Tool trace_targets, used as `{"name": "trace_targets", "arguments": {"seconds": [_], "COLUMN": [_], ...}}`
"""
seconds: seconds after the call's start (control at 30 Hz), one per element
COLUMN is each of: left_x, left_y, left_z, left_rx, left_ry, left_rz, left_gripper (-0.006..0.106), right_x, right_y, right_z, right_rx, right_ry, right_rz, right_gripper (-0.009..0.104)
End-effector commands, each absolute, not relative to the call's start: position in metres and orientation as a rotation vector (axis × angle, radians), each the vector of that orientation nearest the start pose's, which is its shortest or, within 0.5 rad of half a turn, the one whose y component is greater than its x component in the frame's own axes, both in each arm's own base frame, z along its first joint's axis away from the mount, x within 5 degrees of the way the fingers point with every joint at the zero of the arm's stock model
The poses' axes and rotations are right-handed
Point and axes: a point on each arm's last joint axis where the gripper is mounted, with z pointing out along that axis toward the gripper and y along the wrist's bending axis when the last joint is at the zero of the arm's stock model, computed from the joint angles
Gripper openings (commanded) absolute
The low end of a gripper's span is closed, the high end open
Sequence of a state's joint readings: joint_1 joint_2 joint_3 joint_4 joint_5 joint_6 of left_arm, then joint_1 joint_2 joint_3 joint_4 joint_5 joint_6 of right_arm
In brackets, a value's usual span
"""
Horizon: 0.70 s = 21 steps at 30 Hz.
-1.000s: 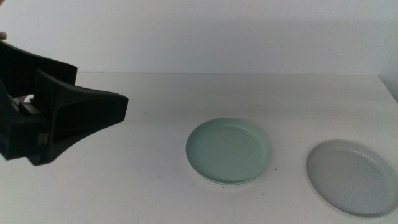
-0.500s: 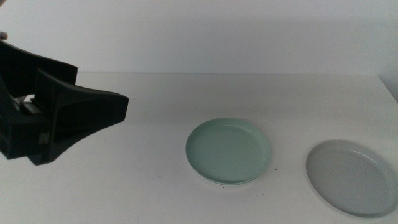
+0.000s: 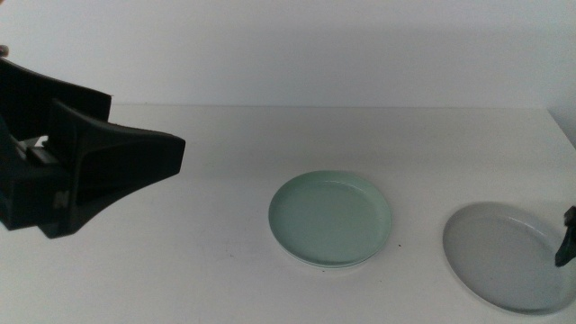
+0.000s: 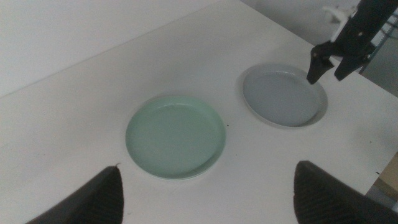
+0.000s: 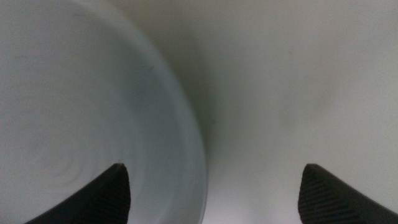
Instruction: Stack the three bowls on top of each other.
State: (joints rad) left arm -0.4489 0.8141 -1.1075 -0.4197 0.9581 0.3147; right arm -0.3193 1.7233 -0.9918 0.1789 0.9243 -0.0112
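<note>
Step in hand, grey bowl pickup: right gripper (image 4: 329, 64), fingers apart, above far rim of grey bowl (image 3: 507, 256) on worktop (image 3: 207, 261) beside green bowl (image 3: 330, 219); next, descend and clamp rim; left gripper (image 4: 205, 193) open, waiting.

Grey bowl (image 3: 508, 256) cut by the middle view's edge, right claw (image 3: 566, 239) barely in frame.

Bowls visible: two. One mint green bowl (image 3: 330, 219) at desk centre; one light grey bowl (image 3: 504, 256) at 3 o'clock from it. Claws visible: two. Desks: one.
</note>
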Motion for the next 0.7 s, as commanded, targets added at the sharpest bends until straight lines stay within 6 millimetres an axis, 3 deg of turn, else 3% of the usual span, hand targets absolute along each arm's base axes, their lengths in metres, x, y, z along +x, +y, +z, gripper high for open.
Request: {"name": "trace_targets", "arguments": {"seconds": [0.0, 0.07, 0.3, 0.4, 0.47, 0.67], "left_x": [0.106, 0.106, 0.106, 0.106, 0.106, 0.106], "left_y": [-0.084, -0.084, -0.084, -0.084, -0.084, -0.084], "left_z": [0.425, 0.425, 0.425, 0.425, 0.425, 0.425], "left_rx": [0.724, 0.724, 0.724, 0.724, 0.724, 0.724], "left_ry": [1.988, 1.988, 1.988, 1.988, 1.988, 1.988], "left_rz": [-0.590, -0.590, -0.590, -0.590, -0.590, -0.590], "left_gripper": [0.094, 0.094, 0.094, 0.094, 0.094, 0.094], "right_x": [0.289, 0.291, 0.297, 0.299, 0.298, 0.296], "right_y": [-0.086, -0.086, -0.086, -0.083, -0.076, -0.039], "right_z": [0.161, 0.152, 0.144, 0.157, 0.175, 0.261], "right_rx": [0.627, 0.635, 0.600, 0.578, 0.572, 0.466], "right_ry": [3.054, 3.072, 3.044, 2.993, 2.938, 2.704], "right_rz": [0.200, 0.204, 0.226, 0.216, 0.204, 0.215], "right_gripper": [0.086, 0.073, -0.002, -0.003, -0.003, -0.003]}}
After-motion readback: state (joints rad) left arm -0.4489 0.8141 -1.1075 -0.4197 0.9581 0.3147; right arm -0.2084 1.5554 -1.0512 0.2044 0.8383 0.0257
